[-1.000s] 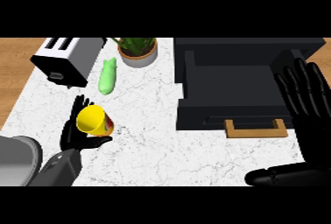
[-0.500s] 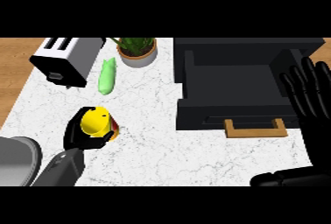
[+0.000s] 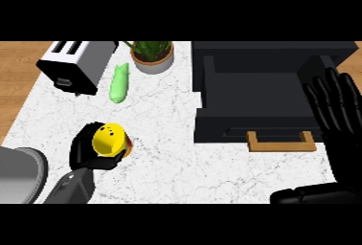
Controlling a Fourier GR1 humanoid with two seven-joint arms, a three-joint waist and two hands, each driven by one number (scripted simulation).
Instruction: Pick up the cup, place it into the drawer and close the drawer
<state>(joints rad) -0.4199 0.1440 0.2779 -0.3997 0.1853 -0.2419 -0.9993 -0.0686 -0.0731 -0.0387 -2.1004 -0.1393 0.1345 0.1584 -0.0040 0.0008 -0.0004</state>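
On the white marble counter (image 3: 166, 162), the black left hand (image 3: 82, 149) curls round a yellow cup (image 3: 109, 139), its mouth facing up. The open black drawer (image 3: 226, 131) with a wooden handle (image 3: 280, 142) lies well apart to the right. The black right hand (image 3: 342, 122) rests beside it, fingers straight.

Toaster (image 3: 74, 64), vegetable (image 3: 118, 84), plant (image 3: 151, 53) behind the cup (image 3: 109, 139) — drawer (image 3: 258, 98) at right.

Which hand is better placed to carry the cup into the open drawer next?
The left hand: its fingers curl round the yellow cup, left of the drawer. The right hand is open beside the drawer, holding nothing, so it probably suits closing it afterwards.
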